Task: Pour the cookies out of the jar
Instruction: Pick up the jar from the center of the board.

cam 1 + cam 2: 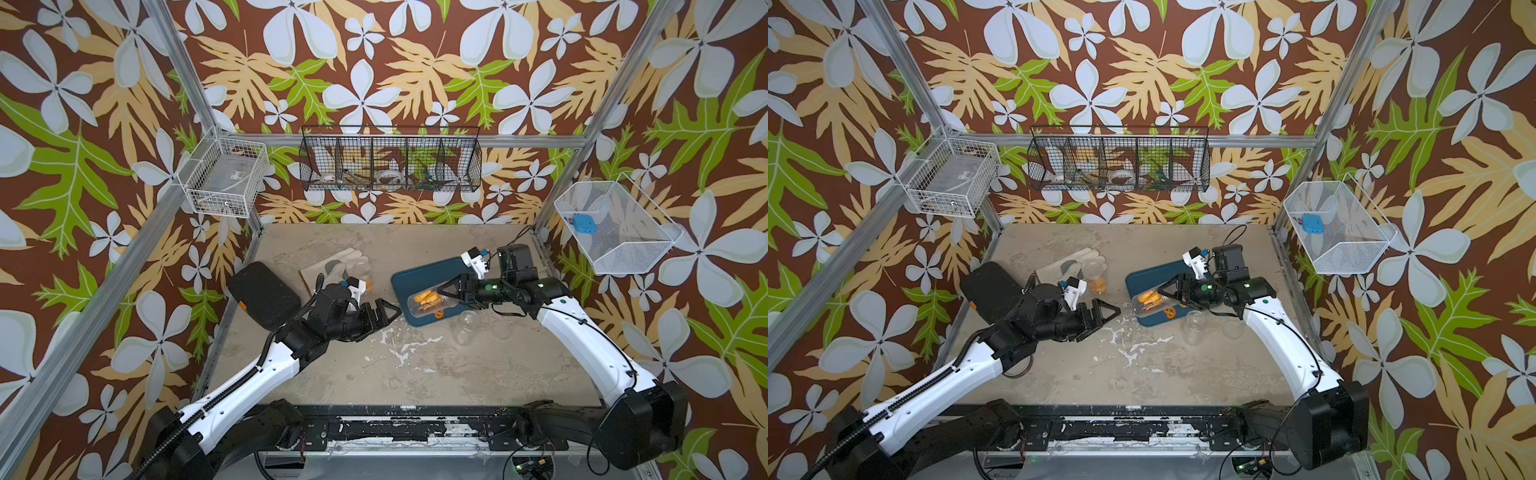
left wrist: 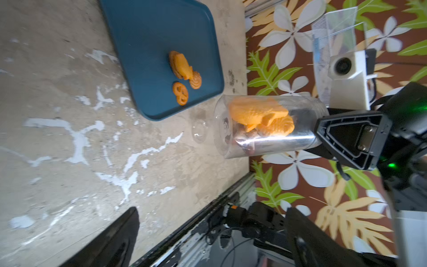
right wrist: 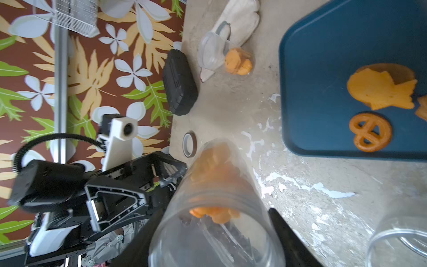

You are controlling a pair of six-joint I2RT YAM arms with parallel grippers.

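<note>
We see the right arm [image 1: 582, 332] stretched over the blue tray [image 1: 409, 276], its jaws clamped on a clear jar [image 1: 424, 305] that lies nearly on its side; in both top views the jar overlaps the tray's near edge, held clear of the worktop [image 1: 415, 374]; which end is the mouth we cannot tell. Several orange cookies [image 2: 258, 115] sit bunched inside the jar; a few more lie loose on the tray, among them a pretzel [image 3: 369, 131], a swirl [image 2: 196, 81] and a larger flat piece [image 3: 381, 92] resting on another. The left arm [image 1: 266, 365] hangs over the worktop just beside the tray's near left corner, its jaws wide apart and holding nothing. An empty glass [image 1: 467, 326] stands on the worktop near the tray, on the right arm's side; farther left lie a pale glove [image 1: 351, 259], a small clear cup [image 3: 231, 57] with orange pieces in it, a black case [image 1: 262, 293] and a roll of tape [image 3: 189, 144].
</note>
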